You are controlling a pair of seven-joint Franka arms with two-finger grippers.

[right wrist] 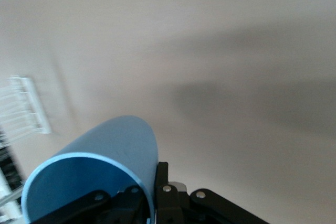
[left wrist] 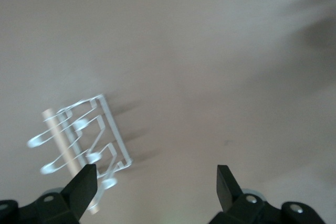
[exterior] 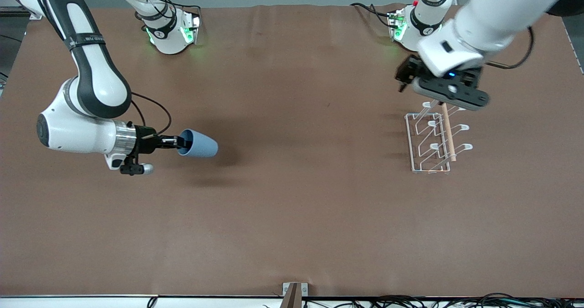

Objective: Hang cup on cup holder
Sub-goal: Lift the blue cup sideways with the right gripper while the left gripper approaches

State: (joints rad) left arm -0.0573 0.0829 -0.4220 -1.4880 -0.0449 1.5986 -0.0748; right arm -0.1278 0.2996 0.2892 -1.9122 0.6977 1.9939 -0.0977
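The light-blue cup [exterior: 199, 144] hangs above the table toward the right arm's end, lying sideways with its mouth toward the wrist. My right gripper [exterior: 179, 143] is shut on the cup's rim. In the right wrist view one finger is inside the cup [right wrist: 107, 153] and one outside, with the gripper [right wrist: 152, 184] pinching the wall. The white wire cup holder [exterior: 431, 140] with its wooden rod stands toward the left arm's end. My left gripper [exterior: 446, 98] hovers over the holder's end nearest the robots, open and empty [left wrist: 156, 176]. The cup holder [left wrist: 84, 139] shows beside one of its fingers [left wrist: 84, 183].
Brown cloth [exterior: 296, 198] covers the whole table. A small bracket [exterior: 294, 293] and cables sit at the table edge nearest the front camera. The cup holder [right wrist: 23, 107] shows small from the right wrist, with open cloth between it and the cup.
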